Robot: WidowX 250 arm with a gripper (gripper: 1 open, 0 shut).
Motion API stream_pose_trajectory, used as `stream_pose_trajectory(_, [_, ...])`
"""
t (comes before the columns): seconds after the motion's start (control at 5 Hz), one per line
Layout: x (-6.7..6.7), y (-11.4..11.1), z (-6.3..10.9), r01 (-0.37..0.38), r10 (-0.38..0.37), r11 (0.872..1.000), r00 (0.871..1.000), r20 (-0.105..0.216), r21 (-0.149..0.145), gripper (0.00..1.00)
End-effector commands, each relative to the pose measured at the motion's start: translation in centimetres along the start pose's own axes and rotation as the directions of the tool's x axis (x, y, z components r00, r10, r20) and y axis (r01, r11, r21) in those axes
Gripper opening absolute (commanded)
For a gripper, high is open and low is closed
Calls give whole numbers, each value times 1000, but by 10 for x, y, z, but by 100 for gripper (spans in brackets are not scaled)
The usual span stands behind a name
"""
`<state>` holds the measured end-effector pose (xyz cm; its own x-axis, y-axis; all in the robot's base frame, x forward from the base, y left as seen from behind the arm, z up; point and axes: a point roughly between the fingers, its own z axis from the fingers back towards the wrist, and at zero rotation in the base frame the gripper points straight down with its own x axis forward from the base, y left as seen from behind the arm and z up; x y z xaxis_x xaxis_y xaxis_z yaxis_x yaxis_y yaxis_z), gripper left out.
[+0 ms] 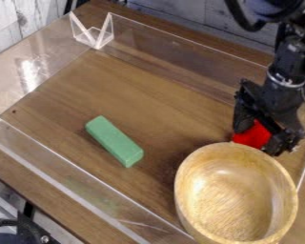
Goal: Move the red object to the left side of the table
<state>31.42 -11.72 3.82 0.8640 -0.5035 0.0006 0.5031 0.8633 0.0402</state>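
Note:
The red object (252,137) lies on the table (168,105) at the right, just beyond the rim of the wooden bowl. My gripper (266,131) points straight down right over it, open, one dark finger (244,119) to its left and the other to its right. The fingers straddle the red toy and cover most of it, so only a red patch shows between them. I cannot tell whether the fingers touch it.
A large wooden bowl (236,195) fills the near right corner. A green rectangular block (114,140) lies left of centre. Low clear acrylic walls (66,181) edge the tabletop, with a clear folded piece (91,29) at the far left corner.

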Motion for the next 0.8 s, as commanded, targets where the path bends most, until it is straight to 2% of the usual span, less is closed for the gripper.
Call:
stream_pose_trajectory(0.0, [-1, -1, 10, 6, -8, 999, 999, 41, 40, 100])
stream_pose_trajectory(0.2, [-5, -2, 14, 3, -6, 998, 999, 54, 69, 100])
stream_pose_trajectory(0.6, [-5, -16, 37, 29, -36, 994, 997, 71, 103, 100])
